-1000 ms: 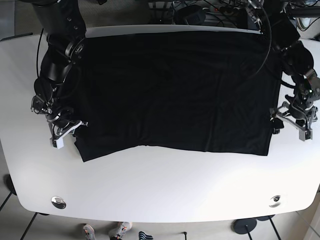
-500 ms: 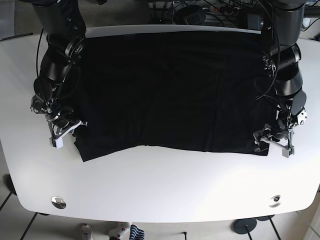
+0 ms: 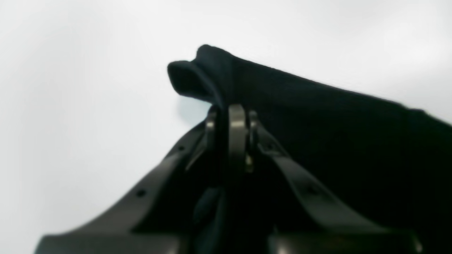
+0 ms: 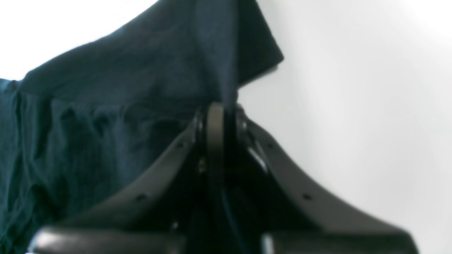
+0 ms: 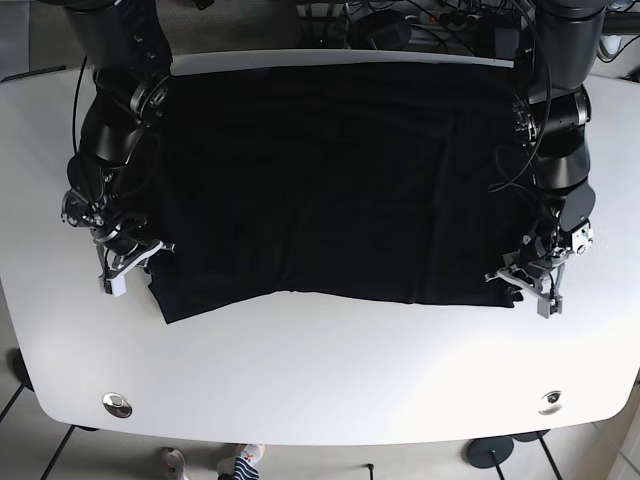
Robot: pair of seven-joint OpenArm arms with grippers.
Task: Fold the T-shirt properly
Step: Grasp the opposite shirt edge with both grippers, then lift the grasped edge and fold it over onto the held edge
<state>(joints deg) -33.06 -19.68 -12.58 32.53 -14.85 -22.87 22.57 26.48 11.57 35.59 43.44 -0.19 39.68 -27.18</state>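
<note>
A black T-shirt [image 5: 340, 180] lies spread flat across the white table [image 5: 330, 370]. At its front corner on the base view's right, my left gripper [image 5: 527, 287] sits low. In the left wrist view the left gripper [image 3: 231, 109] is shut, pinching a raised fold of the T-shirt [image 3: 317, 116]. At the front corner on the base view's left is my right gripper [image 5: 128, 268]. The right wrist view shows the right gripper [image 4: 219, 106] shut on the T-shirt [image 4: 106, 106], whose corner peaks above the fingers.
Two round metal fittings [image 5: 117, 404] [image 5: 550, 402] sit near the table's front edge. Cables and equipment [image 5: 420, 20] crowd the far side behind the shirt. Both arms stand over the shirt's side edges.
My left arm swung in from the table's right edge to the shirt's front corner and now grips it. The right arm stayed almost still at its corner.
</note>
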